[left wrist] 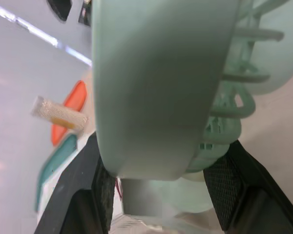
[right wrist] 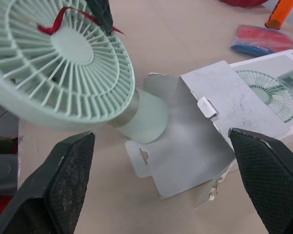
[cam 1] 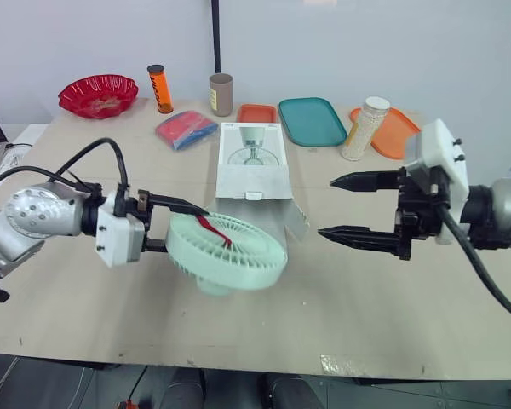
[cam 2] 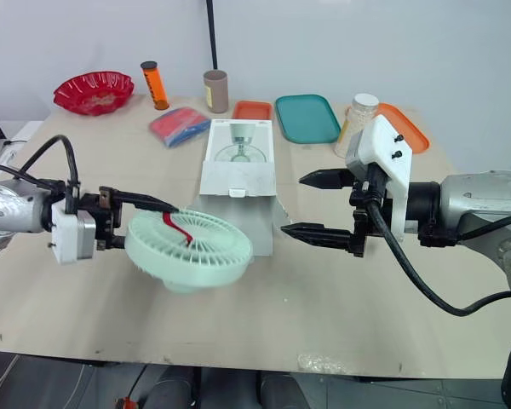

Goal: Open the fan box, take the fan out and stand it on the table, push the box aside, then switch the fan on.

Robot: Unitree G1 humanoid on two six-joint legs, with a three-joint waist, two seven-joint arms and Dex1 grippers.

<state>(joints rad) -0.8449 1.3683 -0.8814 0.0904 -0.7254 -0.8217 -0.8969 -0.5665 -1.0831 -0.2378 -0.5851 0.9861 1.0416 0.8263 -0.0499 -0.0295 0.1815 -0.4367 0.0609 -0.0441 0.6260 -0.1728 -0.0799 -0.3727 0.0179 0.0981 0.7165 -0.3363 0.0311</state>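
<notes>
The fingers of the left gripper (cam 1: 187,228) pinch only the rim of the fan (cam 1: 230,251), just in front of the fan box (cam 1: 254,166), so it may slip onto the bench (cam 1: 366,307); the fingers of the right gripper (cam 1: 327,207) stand open.

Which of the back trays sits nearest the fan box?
The small orange tray, right behind the box; the teal tray and larger orange tray lie further right.

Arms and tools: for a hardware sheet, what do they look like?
The left arm and right arm are silver-grey metal with rounded joints. Each wrist carries a white boxy housing, with a thick black cable looping back along the arm. The left tool and right tool each have two long black fingers tapering to points, with cross-hatched inner pads.
</notes>
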